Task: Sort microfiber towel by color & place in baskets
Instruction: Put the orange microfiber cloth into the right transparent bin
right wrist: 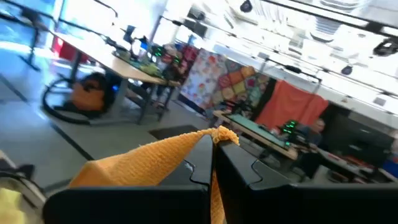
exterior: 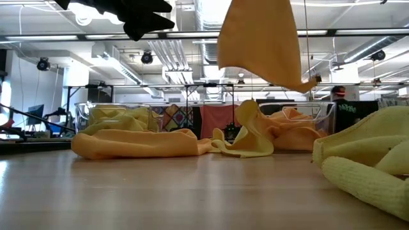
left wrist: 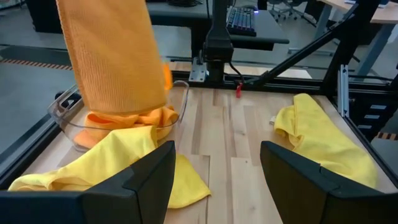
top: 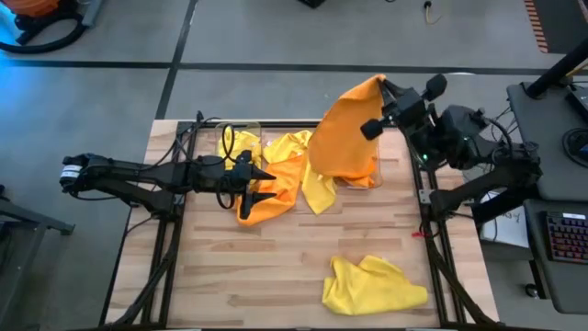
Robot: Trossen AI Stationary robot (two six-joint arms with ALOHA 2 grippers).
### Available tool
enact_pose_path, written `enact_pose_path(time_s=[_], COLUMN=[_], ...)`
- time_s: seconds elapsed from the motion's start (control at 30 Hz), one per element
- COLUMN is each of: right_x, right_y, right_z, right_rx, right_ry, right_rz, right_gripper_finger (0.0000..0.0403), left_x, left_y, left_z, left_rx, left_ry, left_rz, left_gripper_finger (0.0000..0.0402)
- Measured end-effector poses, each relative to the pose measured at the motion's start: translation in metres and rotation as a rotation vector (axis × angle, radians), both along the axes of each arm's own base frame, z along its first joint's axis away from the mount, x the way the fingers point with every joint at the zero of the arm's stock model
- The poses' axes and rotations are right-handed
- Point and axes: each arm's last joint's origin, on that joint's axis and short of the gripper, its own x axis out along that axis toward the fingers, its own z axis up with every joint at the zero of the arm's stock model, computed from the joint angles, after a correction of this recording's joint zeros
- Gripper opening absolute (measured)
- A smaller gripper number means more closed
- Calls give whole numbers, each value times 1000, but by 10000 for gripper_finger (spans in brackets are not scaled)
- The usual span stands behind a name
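Sorting status, wooden slatted worktop (top: pixel 276 267). Item: right hand (top: pixel 381 92), raised above the far right part of the worktop, clenched on the top corner of a large orange microfiber towel (top: pixel 347 133), which hangs free with its lower edge over the right-hand clear plastic rectangular basket (left wrist: pixel 69 122); by my reading this cloth is mid-delivery, not yet let go. Item: that basket already holds at least one crumpled orange cloth (left wrist: pixel 127 117), so the orange sorting looks begun. Item: left-hand clear plastic basket (exterior: pixel 82 115), at the far left of the worktop, holds a soft yellow cloth (exterior: pixel 118 116); the yellow sorting likewise looks begun. Item: left hand (top: pixel 260 175), well above the worktop, left of the middle, fingers spread and grasping nothing, poised at a loose heap between the baskets. Item: heap, unsorted, comprising a rumpled orange towel (top: pixel 266 198) lying on the wood beside the left basket and a bright yellow towel (top: pixel 312 179) draped across the gap, one end touching the right basket; whether more cloths lie beneath cannot be told. Item: a further crumpled yellow towel (top: pixel 372 283), alone at the near right of the worktop, well apart from both baskets. Outstanding, as judged: release of the hanging orange towel, then one orange and two yellow cloths to place.
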Motion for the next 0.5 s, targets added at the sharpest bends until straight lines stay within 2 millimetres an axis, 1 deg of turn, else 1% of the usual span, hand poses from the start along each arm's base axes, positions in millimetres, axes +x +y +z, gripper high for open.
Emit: enact_pose_path(time_s=[0.07,0.17,0.23,0.37,0.5], right_x=[0,1,0,-5,-11], right_y=[-8,-20,-27,-41,-56], right_z=[-4,-15,-25,-39,-51], right_rx=[9,38,75,153,182], right_ry=[17,64,78,22,13], right_rz=[-32,-78,-67,12,-13], right_gripper_finger=[8,8,8,8,8], left_x=[0,0,-1,-3,-7], left_y=[0,1,1,5,11], left_z=[0,3,9,22,36], left_rx=[3,35,68,133,226], left_ry=[0,-3,-10,7,23], left_rz=[0,9,11,9,9], left_gripper_finger=[220,220,220,220,220])
